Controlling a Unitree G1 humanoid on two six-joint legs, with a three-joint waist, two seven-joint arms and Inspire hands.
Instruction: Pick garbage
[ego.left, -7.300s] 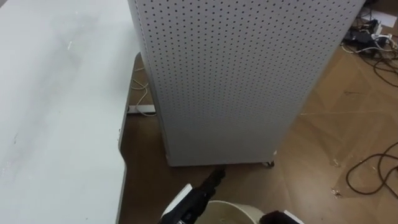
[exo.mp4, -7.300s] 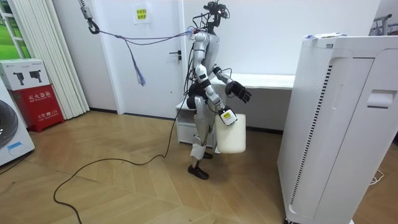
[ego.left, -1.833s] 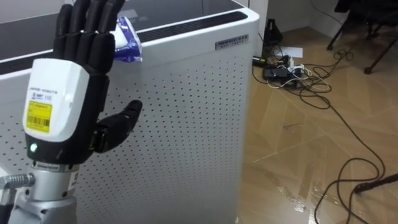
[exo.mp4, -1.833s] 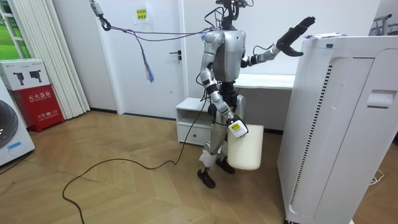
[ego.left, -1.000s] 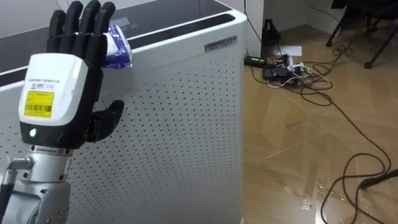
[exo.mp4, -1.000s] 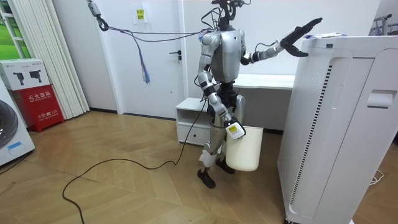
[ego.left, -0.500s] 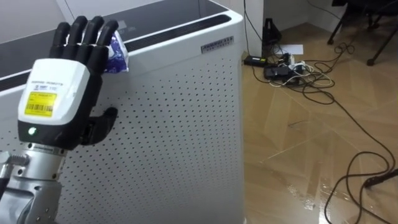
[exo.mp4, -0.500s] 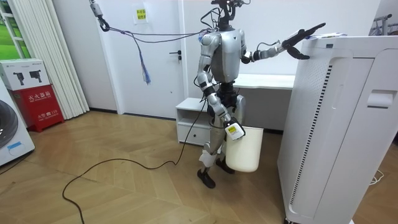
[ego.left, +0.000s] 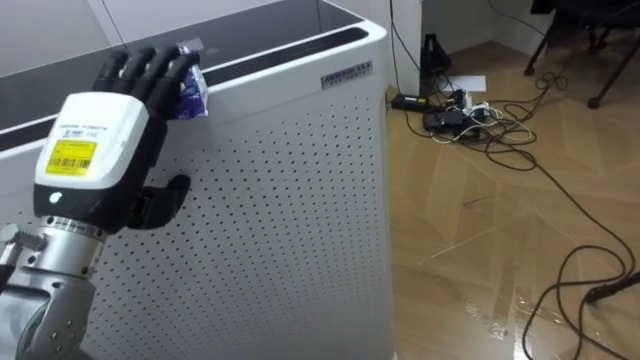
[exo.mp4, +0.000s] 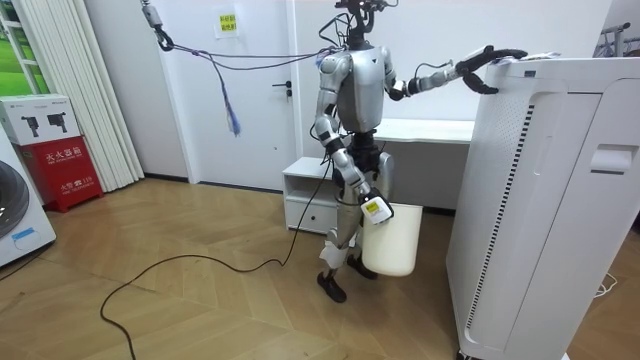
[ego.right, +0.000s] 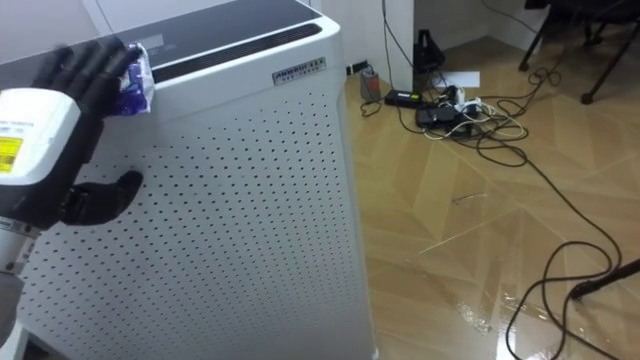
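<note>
Left hand (ego.left: 95, 150) reaches up, fingers (ego.left: 142, 66) open over the blue-and-white wrapper (ego.left: 192, 92) on top of the tall white cabinet (ego.left: 290, 200), likely to rake it off; right hand (exo.mp4: 371, 208), grip unclear, hangs by the white bin (exo.mp4: 392, 240)

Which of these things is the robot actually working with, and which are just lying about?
Job: wrapper on the white unit; left hand open over it; bin hanging from the right hand.
Lying about: floor cables, red box, low cabinet.
</note>
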